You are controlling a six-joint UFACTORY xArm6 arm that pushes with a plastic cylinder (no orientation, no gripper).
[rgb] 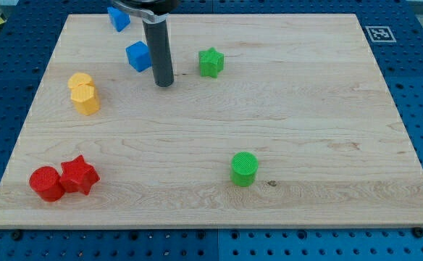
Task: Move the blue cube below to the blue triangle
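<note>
My tip (164,83) down on board (284,116), just off blue cube's (138,56) right side, near top edge. Blue triangle (118,18) above, top-left corner area. No fingers: plain rod, nothing pinched.

1. My tip (164,83) rests on the worktop (306,130), just to the view's right of the blue cube (138,56).
2. The blue triangle (118,18) lies beyond the cube, toward the view's top.
3. A green star (211,62) sits to the tip's right.
</note>
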